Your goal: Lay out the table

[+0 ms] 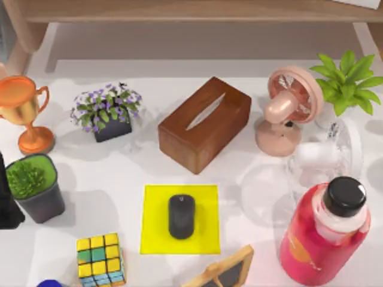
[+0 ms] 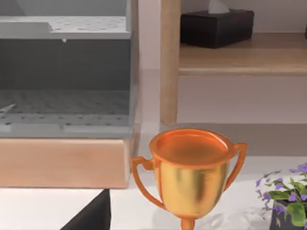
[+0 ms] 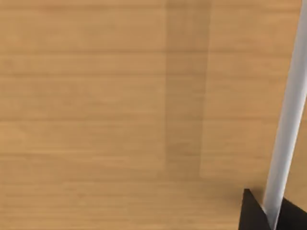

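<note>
Sitting at the top view's far left edge, just beside the potted green plant (image 1: 30,179), the dark left arm (image 1: 7,200) shows no gripper tips (wide or narrow, I cannot tell). Its wrist camera faces the gold trophy (image 2: 191,177). The white tabletop (image 1: 114,209) carries a yellow mat (image 1: 155,236) with a black mouse (image 1: 181,216) on it, behind which lies a wooden tissue box (image 1: 204,124).

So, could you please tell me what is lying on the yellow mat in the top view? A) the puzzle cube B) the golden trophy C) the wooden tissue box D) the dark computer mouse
D: the dark computer mouse lies on the middle of the yellow mat, on the table.
</note>
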Available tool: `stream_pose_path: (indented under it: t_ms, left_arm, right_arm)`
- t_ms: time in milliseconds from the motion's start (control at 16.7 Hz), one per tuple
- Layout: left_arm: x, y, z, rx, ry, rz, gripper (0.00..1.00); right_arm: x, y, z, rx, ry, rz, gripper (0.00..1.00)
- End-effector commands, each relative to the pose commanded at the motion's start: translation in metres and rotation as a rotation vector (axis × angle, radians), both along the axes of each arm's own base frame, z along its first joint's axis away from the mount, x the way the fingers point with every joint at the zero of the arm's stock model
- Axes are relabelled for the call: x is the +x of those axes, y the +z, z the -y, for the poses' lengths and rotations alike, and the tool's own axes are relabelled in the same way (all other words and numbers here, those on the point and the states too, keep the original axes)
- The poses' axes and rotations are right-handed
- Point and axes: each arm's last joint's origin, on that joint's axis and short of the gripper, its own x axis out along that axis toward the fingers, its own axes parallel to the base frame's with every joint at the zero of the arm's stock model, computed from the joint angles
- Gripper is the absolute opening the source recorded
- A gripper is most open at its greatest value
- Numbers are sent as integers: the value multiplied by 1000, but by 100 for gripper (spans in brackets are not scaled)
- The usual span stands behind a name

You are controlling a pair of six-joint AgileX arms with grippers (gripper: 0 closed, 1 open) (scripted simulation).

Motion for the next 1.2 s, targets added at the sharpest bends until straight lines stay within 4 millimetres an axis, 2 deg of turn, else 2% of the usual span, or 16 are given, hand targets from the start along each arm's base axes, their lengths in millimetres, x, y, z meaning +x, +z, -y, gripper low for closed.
stream_pose_path:
  t_ms: [300, 600, 1200]
  left_arm:
    - [0, 0, 0, 0, 0, 0, 100]
    - [0, 0, 0, 0, 0, 0, 100]
    - [0, 0, 0, 0, 0, 0, 100]
  right_arm:
    - [41, 1, 0, 0, 3, 3, 0]
    - [47, 1, -1, 2, 2, 0, 0]
    - [47, 1, -1, 2, 2, 0, 75]
